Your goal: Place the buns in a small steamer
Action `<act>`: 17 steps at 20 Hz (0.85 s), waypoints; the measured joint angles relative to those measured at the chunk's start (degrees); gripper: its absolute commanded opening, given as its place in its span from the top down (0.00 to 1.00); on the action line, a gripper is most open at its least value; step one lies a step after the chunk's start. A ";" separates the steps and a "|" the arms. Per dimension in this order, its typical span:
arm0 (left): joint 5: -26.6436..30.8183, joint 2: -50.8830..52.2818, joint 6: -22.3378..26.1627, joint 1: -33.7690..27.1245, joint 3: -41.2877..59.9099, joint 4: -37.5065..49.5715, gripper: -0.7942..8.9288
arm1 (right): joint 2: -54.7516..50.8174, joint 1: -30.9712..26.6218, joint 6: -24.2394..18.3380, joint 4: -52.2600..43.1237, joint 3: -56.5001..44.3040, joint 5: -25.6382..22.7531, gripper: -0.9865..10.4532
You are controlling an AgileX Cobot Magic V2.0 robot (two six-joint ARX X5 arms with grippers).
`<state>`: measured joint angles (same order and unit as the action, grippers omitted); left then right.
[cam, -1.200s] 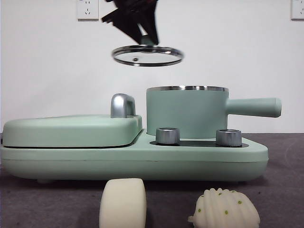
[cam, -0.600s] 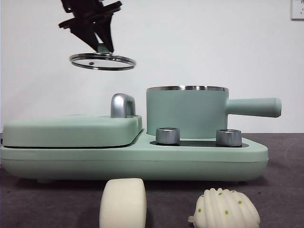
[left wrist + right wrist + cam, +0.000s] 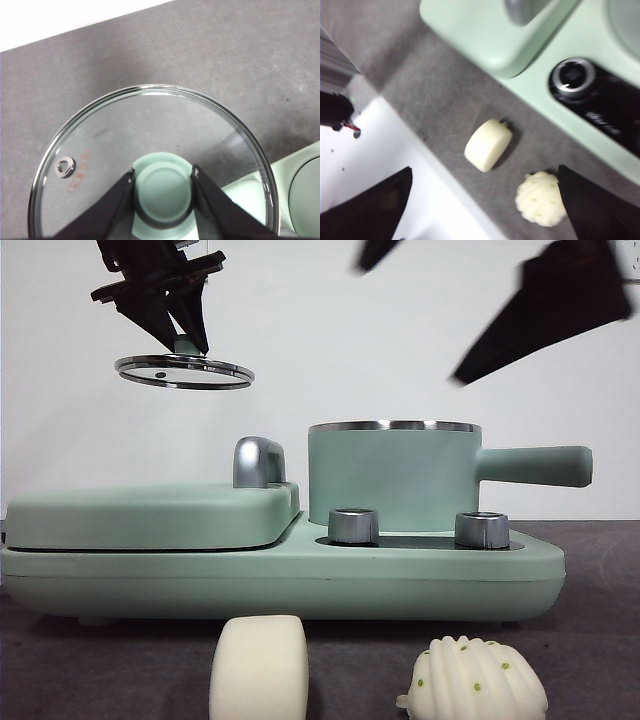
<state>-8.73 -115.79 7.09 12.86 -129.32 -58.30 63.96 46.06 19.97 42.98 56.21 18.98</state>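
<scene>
Front view: left gripper [image 3: 187, 337], clamped on the round glass lid's [image 3: 184, 371] green knob, holds it at ten o'clock of the uncovered mint-green cylindrical steamer [image 3: 392, 475]; right gripper [image 3: 485, 210], wide open and empty, hangs above the smooth cream block bun [image 3: 259, 667] and ridged green-dotted shell bun [image 3: 474, 678] on the table.

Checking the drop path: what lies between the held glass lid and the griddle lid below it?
In the front view, nothing: open air separates the glass lid, held by the left pincer, from the griddle lid.

Staged lab-type test setup: bare white wall [image 3: 400, 330] with socket [image 3: 625, 265], grey felt-covered surface [image 3: 590, 640], lone mint-green cooking appliance [image 3: 280, 570], robot arms overhead.
</scene>
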 measured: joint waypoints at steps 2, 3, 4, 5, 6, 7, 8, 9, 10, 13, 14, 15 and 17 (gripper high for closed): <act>0.00 0.00 0.00 -0.09 0.00 0.24 0.90 | 6.34 3.87 3.72 0.04 2.64 -1.99 0.52; 0.00 0.02 0.00 -0.09 -0.02 0.22 0.90 | 9.35 5.42 5.27 0.07 3.93 -2.71 0.52; 0.00 0.02 0.00 -0.09 0.00 0.22 0.90 | 12.24 6.78 6.34 0.04 5.27 -3.30 0.52; 0.00 0.02 0.00 -0.09 0.00 0.24 0.90 | 14.86 8.04 7.13 0.09 6.51 -4.55 0.52; 0.00 0.02 0.00 -0.09 0.00 0.24 0.90 | 17.35 9.38 7.63 0.09 7.72 -5.40 0.52; 0.00 0.02 0.00 -0.11 0.00 0.24 0.90 | 19.65 10.69 8.07 0.09 8.85 -5.75 0.52; 0.02 0.02 0.00 -0.11 0.00 0.24 0.90 | 21.84 11.89 8.46 0.07 9.92 -6.51 0.52; 0.00 0.02 0.00 -0.11 0.00 0.24 0.90 | 23.85 12.87 8.68 0.07 10.75 -8.04 0.52; 0.00 0.02 0.00 -0.17 0.00 0.24 0.90 | 25.62 13.68 8.85 0.24 11.28 -9.53 0.52; 0.00 0.02 -0.04 -0.24 0.00 0.24 0.90 | 29.77 14.71 9.94 1.97 11.54 -12.74 0.52; 0.00 0.02 -0.04 -0.24 0.00 0.24 0.90 | 30.77 14.71 10.16 2.08 11.54 -12.87 0.53; 0.00 0.02 -0.04 -0.24 0.00 0.24 0.90 | 31.67 14.88 10.38 2.10 11.54 -13.03 0.55; 0.00 0.02 -0.04 -0.24 0.00 0.24 0.90 | 33.16 14.91 10.51 1.75 11.54 -13.03 0.56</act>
<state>-8.73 -115.77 7.05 12.62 -129.32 -58.06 97.12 60.97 30.48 44.73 67.75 5.96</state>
